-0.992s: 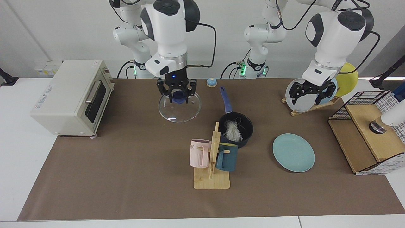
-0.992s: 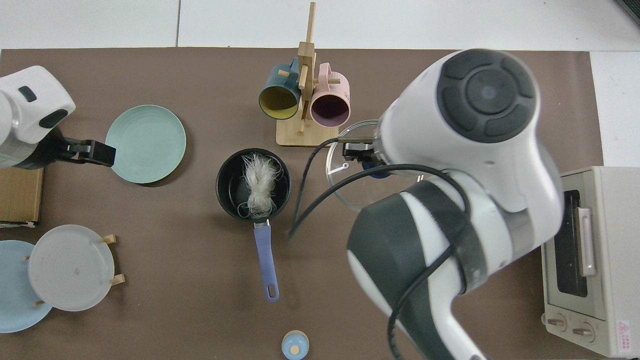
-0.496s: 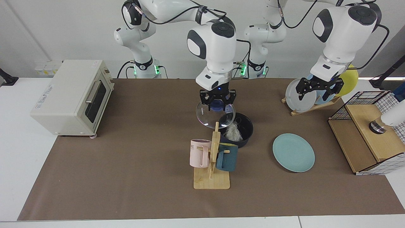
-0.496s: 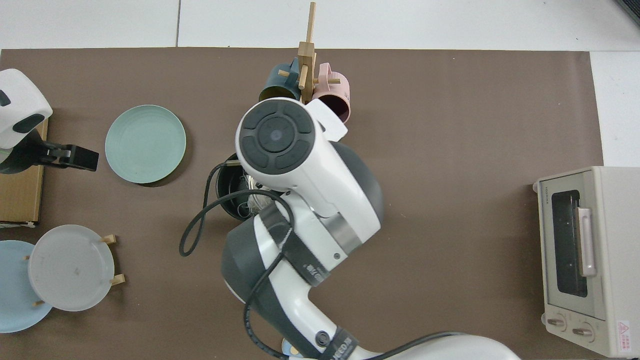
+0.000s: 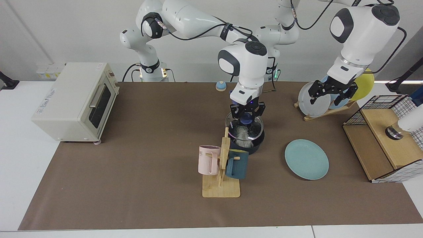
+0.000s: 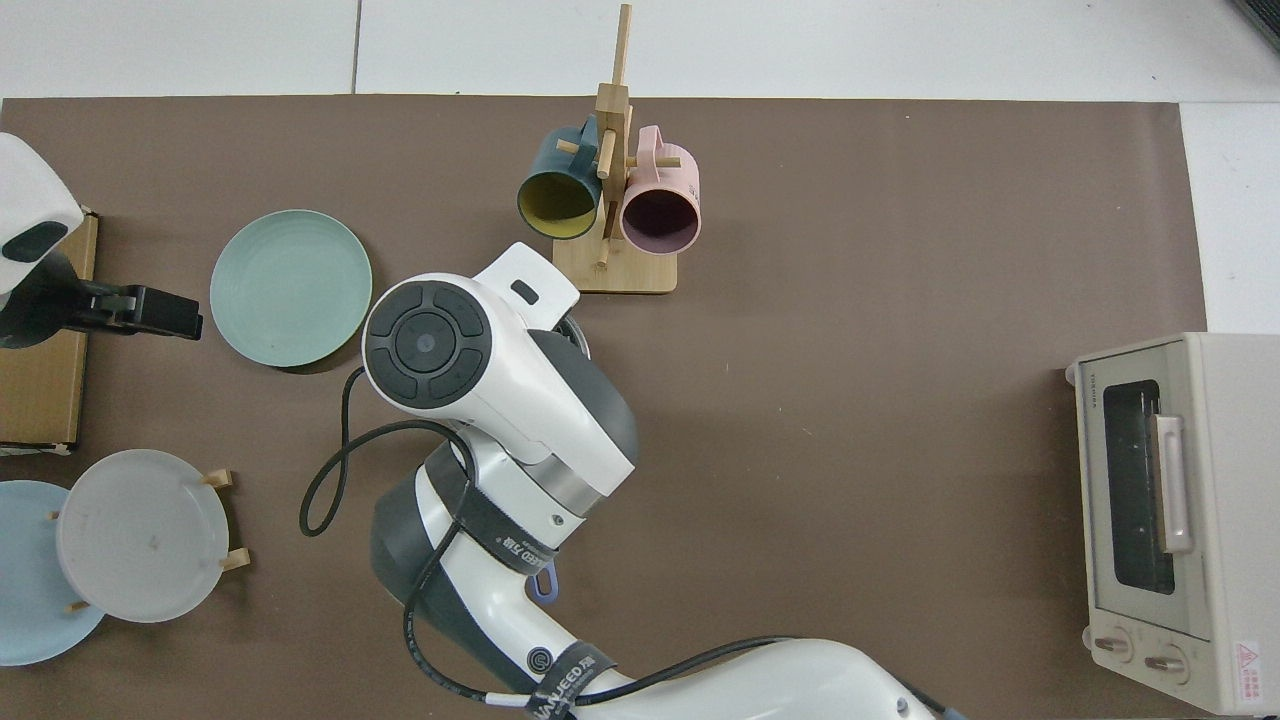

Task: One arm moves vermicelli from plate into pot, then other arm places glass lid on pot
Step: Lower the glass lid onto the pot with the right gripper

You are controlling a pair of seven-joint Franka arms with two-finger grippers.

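Observation:
My right gripper (image 5: 247, 114) reaches in from the view's left and is shut on the blue knob of the glass lid (image 5: 245, 127). The lid lies level over the mouth of the dark navy pot (image 5: 251, 146); I cannot tell whether it rests on the rim. The white vermicelli (image 5: 244, 135) shows through the glass, inside the pot. The teal plate (image 5: 306, 159) (image 6: 290, 288) lies bare to the pot's right in the facing view. My left gripper (image 5: 331, 92) (image 6: 150, 312) hangs open by the plate rack, holding nothing. In the top view the right arm hides the pot and lid.
A toaster oven (image 5: 76, 100) stands at the mat's left. A wooden mug rack (image 5: 220, 190) with a pink and a dark teal mug stands just in front of the pot. A plate rack (image 5: 314, 99) and a wire basket (image 5: 386, 132) are at the right.
My right arm has carried the glass lid from the mat's back left rightwards and down over the pot. The left gripper has drawn back slightly toward the plate rack.

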